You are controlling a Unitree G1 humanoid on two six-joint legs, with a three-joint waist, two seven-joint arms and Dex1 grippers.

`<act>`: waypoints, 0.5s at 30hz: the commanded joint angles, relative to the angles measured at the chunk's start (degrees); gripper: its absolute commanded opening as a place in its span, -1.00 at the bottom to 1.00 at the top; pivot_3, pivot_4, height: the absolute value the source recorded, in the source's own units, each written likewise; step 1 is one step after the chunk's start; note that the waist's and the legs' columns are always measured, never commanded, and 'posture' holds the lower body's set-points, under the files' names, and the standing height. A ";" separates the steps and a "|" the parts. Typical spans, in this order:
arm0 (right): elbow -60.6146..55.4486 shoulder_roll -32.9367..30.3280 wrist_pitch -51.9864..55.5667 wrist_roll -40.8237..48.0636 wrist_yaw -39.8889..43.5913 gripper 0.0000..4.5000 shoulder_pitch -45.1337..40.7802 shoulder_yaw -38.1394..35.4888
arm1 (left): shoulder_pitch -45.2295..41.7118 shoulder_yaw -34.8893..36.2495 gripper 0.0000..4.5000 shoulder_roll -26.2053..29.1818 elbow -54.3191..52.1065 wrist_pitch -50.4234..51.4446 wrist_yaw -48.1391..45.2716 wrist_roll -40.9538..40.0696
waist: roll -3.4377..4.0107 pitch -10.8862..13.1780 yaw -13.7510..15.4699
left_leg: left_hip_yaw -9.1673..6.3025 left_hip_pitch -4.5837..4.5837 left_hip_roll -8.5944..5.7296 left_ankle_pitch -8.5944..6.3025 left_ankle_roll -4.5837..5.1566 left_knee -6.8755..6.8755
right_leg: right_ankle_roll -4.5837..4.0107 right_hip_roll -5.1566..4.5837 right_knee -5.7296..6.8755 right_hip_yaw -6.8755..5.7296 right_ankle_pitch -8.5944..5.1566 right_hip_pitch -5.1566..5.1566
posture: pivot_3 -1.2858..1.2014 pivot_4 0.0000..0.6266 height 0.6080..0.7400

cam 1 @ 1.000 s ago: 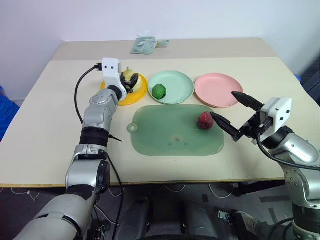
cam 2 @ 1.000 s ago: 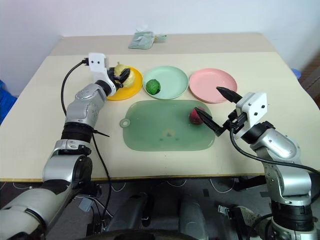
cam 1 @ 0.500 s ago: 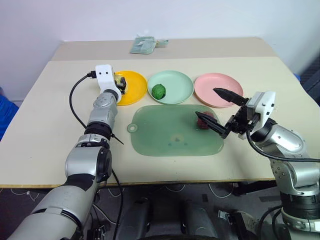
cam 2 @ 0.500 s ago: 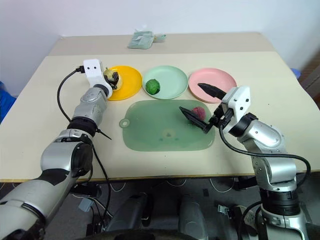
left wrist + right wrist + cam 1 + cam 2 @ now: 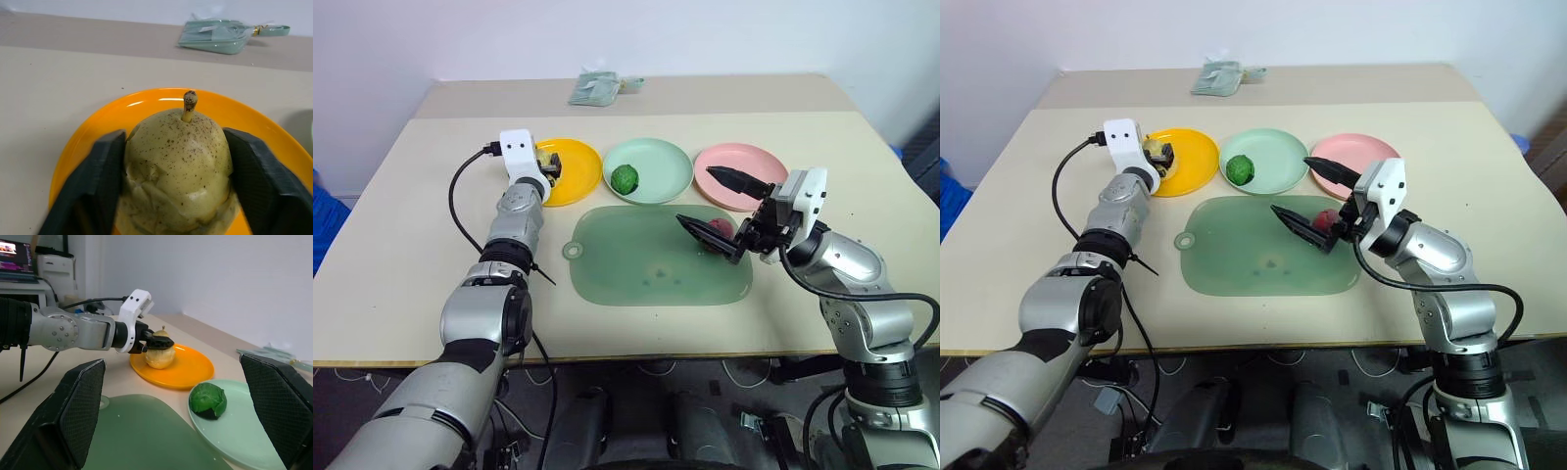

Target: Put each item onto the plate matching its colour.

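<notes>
A: Left gripper point(image 5: 178, 196) has the yellow pear point(image 5: 178, 166) between parted fingers, resting on the orange plate point(image 5: 78, 142). It should back straight off.

B: Right gripper point(image 5: 720, 211), spread wide, is held well above the red fruit point(image 5: 720, 228) on the green board point(image 5: 636, 269), frame centre-right. It should lower before closing squarely. No legible writing.

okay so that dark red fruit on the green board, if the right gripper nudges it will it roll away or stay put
The dark red fruit looks rounded, so a sideways nudge would probably roll it across the smooth green board, which shows no raised edge to stop it. It looks small and is probably light, so it may skid. The right gripper has its fingers wide but well above it, so closing evenly should trap it only once they are lowered around it.
</notes>
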 commanded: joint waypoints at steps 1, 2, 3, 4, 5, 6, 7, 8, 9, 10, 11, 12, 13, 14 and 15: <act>-0.37 0.20 -0.92 0.20 0.09 1.00 -1.48 -0.47 | -1.88 0.46 0.97 0.22 -1.23 -1.22 -0.94 -0.21 | 0.00 0.00 -0.02 | 0.00 0.00 0.00 0.00 0.00 0.00 | 0.00 0.00 0.00 0.00 0.00 0.00 | 0.03 -0.52 1.00; -0.38 0.16 -0.90 0.21 0.06 1.00 -1.49 -0.54 | -1.77 0.68 0.97 0.08 -1.81 -1.49 -1.31 -0.59 | 0.00 0.00 -0.02 | 0.00 0.00 0.00 0.00 0.00 -0.01 | 0.00 0.00 0.00 0.00 0.00 -0.01 | 0.03 -0.52 1.00; -0.60 0.08 -0.78 0.18 -0.16 1.00 -1.37 -0.67 | -1.28 1.03 0.97 -0.17 -3.93 -1.79 -2.57 -1.49 | 0.00 0.00 -0.02 | 0.00 0.00 0.00 0.00 0.00 -0.01 | 0.00 0.00 0.01 0.00 0.00 -0.01 | 0.03 -0.52 1.00; -0.92 -0.02 -0.58 0.18 -0.42 1.00 -1.21 -0.81 | -0.56 1.14 0.97 -0.44 -6.75 -1.85 -4.35 -2.36 | 0.00 0.00 0.00 | 0.00 0.00 0.00 0.00 0.00 0.00 | 0.00 0.00 0.00 0.00 0.00 -0.01 | 0.03 -0.52 1.00; -1.27 -0.11 -0.34 0.25 -0.71 1.00 -1.02 -0.99 | 0.44 0.75 0.97 -0.65 -10.22 -1.44 -6.40 -2.95 | 0.00 0.00 -0.01 | 0.00 -0.01 0.00 0.00 0.00 0.00 | 0.00 0.00 0.00 0.00 0.00 -0.01 | 0.03 -0.52 1.00; -1.72 -0.22 -0.03 0.32 -1.11 1.00 -0.74 -1.21 | 2.12 0.19 0.97 -1.04 -15.48 -0.32 -9.28 -4.22 | 0.00 0.00 -0.05 | 0.00 -0.02 0.01 0.00 0.00 0.00 | 0.00 -0.01 0.00 0.00 0.00 -0.01 | 0.03 -0.52 1.00; -2.09 -0.35 0.25 0.39 -1.49 1.00 -0.46 -1.43 | 4.01 -0.44 0.97 -1.32 -21.09 1.34 -11.70 -5.48 | 0.00 0.00 -0.07 | 0.00 -0.03 0.01 0.00 -0.01 -0.01 | 0.00 -0.01 0.00 0.01 0.00 -0.02 | 0.03 -0.52 1.00; -2.35 -0.46 0.47 0.43 -1.79 1.00 -0.21 -1.59 | 5.72 -0.89 0.97 -1.50 -25.98 3.27 -14.00 -6.83 | 0.00 0.00 -0.13 | 0.00 -0.03 0.01 0.00 -0.01 -0.01 | -0.01 -0.02 0.00 0.02 0.00 -0.04 | 0.03 -0.52 1.00; -2.60 -0.62 0.63 0.40 -2.06 1.00 0.14 -1.76 | 7.79 -1.50 0.97 -1.55 -31.82 6.26 -16.75 -8.88 | 0.01 0.00 -0.14 | 0.00 -0.03 0.01 0.00 -0.02 -0.02 | -0.01 -0.02 0.01 0.05 0.00 -0.05 | 0.03 -0.52 1.00; -2.80 -0.76 0.78 0.40 -2.27 1.00 0.48 -1.90 | 9.65 -2.07 0.97 -1.36 -36.84 8.89 -18.82 -10.42 | 0.02 -0.01 -0.15 | 0.00 -0.03 0.02 0.00 -0.02 -0.02 | -0.01 -0.02 0.01 0.06 0.00 -0.05 | 0.03 -0.52 1.00; -2.98 -0.88 1.10 0.37 -2.56 1.00 0.86 -2.00 | 11.51 -2.58 0.97 -0.92 -41.67 11.51 -20.88 -12.00 | 0.03 -0.02 -0.19 | 0.01 -0.03 0.02 0.00 -0.02 -0.03 | -0.01 -0.01 0.00 0.08 0.00 -0.05 | 0.03 -0.52 1.00; -3.07 -0.98 1.32 0.26 -2.75 1.00 1.25 -2.01 | 13.24 -3.04 0.97 -0.42 -46.22 14.60 -22.95 -13.93 | 0.03 -0.02 -0.21 | 0.01 -0.03 0.03 0.00 -0.02 -0.03 | -0.01 -0.01 0.00 0.08 0.00 -0.05 | 0.03 -0.52 1.00; -2.80 -1.05 1.55 -0.09 -2.94 1.00 1.56 -1.80 | 14.97 -3.77 0.97 0.46 -50.41 17.27 -25.67 -15.72 | 0.04 -0.02 -0.21 | 0.01 -0.03 0.03 0.00 -0.02 -0.03 | -0.01 -0.02 0.01 0.09 0.00 -0.05 | 0.03 -0.52 1.00; -2.20 -1.07 1.84 -0.66 -3.26 1.00 1.81 -1.39 | 16.99 -4.65 0.97 1.68 -54.84 20.27 -28.90 -17.89 | 0.04 -0.02 -0.32 | 0.01 -0.03 0.04 0.00 -0.01 -0.04 | -0.01 -0.01 0.00 0.10 0.00 -0.06 | 0.03 -0.52 1.00; -1.47 -1.02 1.94 -1.24 -3.52 1.00 1.88 -1.00 | 18.65 -5.30 0.97 2.73 -58.33 23.06 -31.42 -19.80 | 0.04 -0.02 -0.37 | 0.01 -0.03 0.05 0.00 -0.02 -0.04 | -0.02 0.00 0.01 0.10 0.00 -0.07 | 0.03 -0.52 1.00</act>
